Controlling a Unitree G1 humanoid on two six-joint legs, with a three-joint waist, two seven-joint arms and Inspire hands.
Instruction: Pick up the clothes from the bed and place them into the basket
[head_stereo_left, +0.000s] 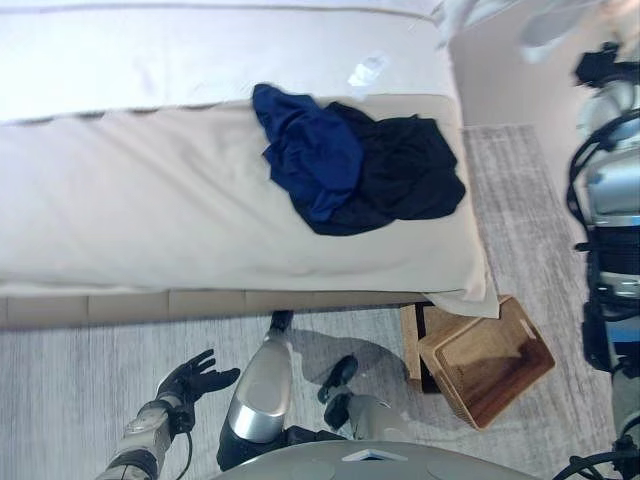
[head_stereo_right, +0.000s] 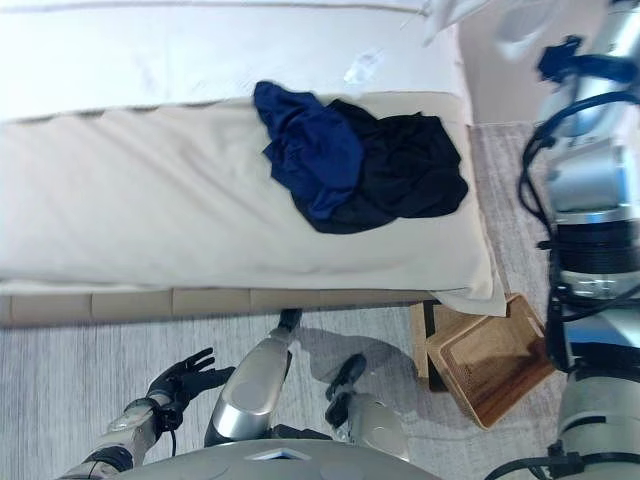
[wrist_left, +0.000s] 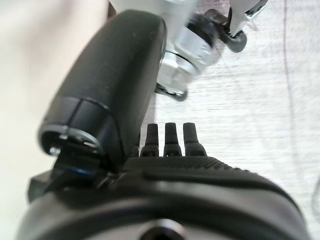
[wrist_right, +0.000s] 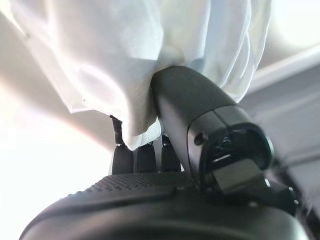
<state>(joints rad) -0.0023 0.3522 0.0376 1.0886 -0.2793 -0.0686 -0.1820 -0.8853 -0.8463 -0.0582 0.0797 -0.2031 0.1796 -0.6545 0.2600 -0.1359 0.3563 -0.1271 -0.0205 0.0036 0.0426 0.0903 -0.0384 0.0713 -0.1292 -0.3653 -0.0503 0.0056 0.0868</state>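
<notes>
My right hand has its thumb and fingers pinched on a white garment, lifted high near the far corner of the bed. It hangs in loose folds, so I judge it light, limp and prone to slipping out of a shallow pinch; a bunched handful is the safer hold. A blue garment and a black garment lie heaped together on the bed, the blue overlapping the black; I'd take each at the thickest part of its crumple. The wicker basket sits on the floor at the bed's near corner, with nothing visible in it. My left hand hangs low over the floor, fingers relaxed and spread. Only the right wrist view shows that grip; the eye views show only a blur of white cloth up there, but give the bed and basket layout.
</notes>
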